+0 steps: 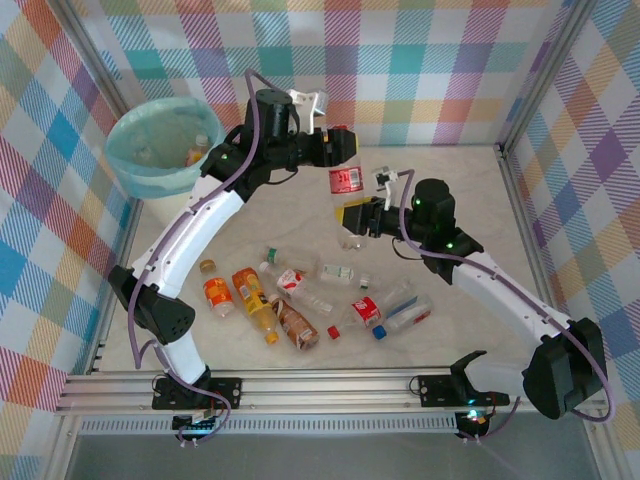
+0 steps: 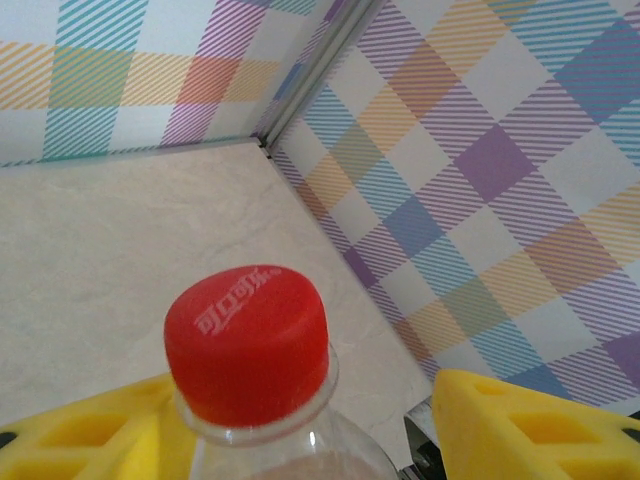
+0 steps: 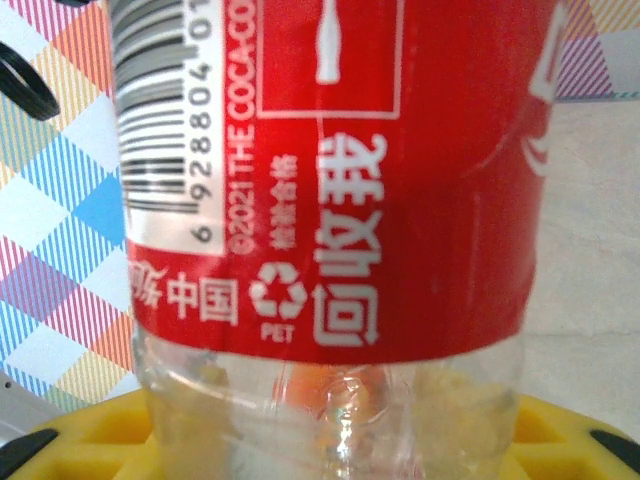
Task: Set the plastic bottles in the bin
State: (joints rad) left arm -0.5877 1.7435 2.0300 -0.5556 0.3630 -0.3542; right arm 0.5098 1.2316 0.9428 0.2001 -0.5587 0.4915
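A clear plastic bottle (image 1: 346, 180) with a red label and red cap (image 2: 247, 340) hangs above the table's back middle. My right gripper (image 1: 352, 215) is shut on its clear lower end, and its yellow pads (image 3: 80, 440) press the bottle (image 3: 330, 180). My left gripper (image 1: 340, 140) sits around the capped neck. It is open: one yellow finger (image 2: 90, 430) lies against the bottle and the other (image 2: 520, 420) stands apart. The bin (image 1: 125, 165), white with a blue-green liner, stands at the back left. Several more plastic bottles (image 1: 300, 300) lie scattered in the near middle.
Plaid walls enclose the table on the left, back and right. The bin holds a few items. An orange-labelled bottle (image 1: 218, 296) lies near the left arm's lower link. A metal rail (image 1: 330, 385) runs along the near edge.
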